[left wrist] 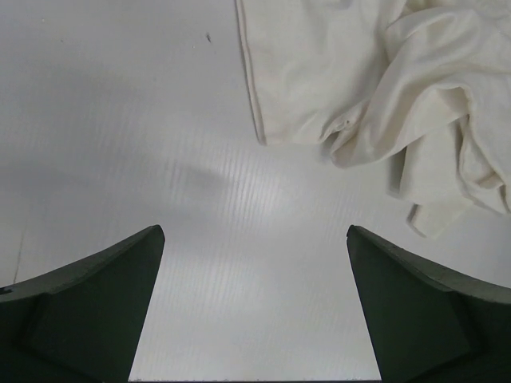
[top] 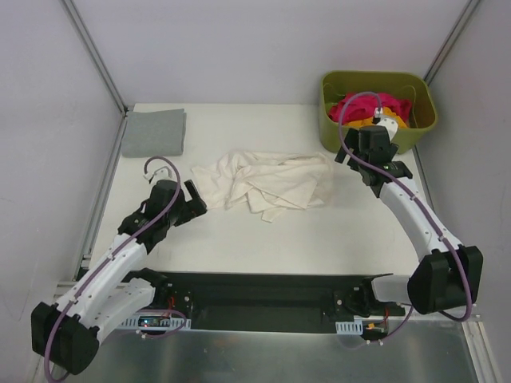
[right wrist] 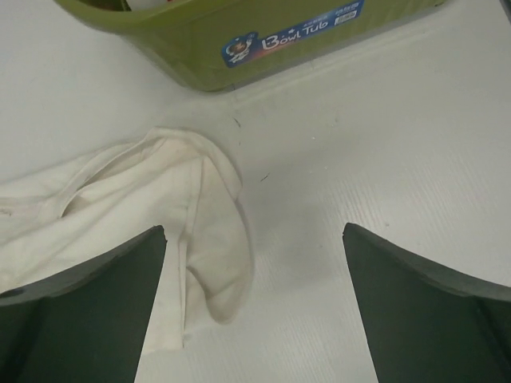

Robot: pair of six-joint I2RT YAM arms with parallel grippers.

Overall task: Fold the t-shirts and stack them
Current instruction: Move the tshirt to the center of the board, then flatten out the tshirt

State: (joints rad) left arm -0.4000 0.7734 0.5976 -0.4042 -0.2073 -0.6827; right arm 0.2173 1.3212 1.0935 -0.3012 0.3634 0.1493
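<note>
Left gripper [top: 196,199]: my jaws stand wide apart with nothing between them, low over bare table [top: 303,231]. From its wrist view the cream-white t-shirt [top: 263,182] lies ahead at 1 o'clock, hemmed edge near my jaws but not touching them. Right gripper [top: 355,163]: jaws likewise spread, empty. Its wrist view has a loose fold of the same cream-white t-shirt at 9 o'clock, passing behind my left jaw; I cannot tell whether the two touch. From above, the cream-white t-shirt sits crumpled at table centre, between my two grippers. Grey t-shirt [top: 154,132] lies folded flat at 10 o'clock, in the far corner. Olive-green basket [top: 375,77] at 2 o'clock, just beyond my right gripper, blue label [right wrist: 291,36] facing it. Inside, magenta-pink t-shirt [top: 359,105] bunched up, orange t-shirt [top: 397,121] at its 4 o'clock
</note>
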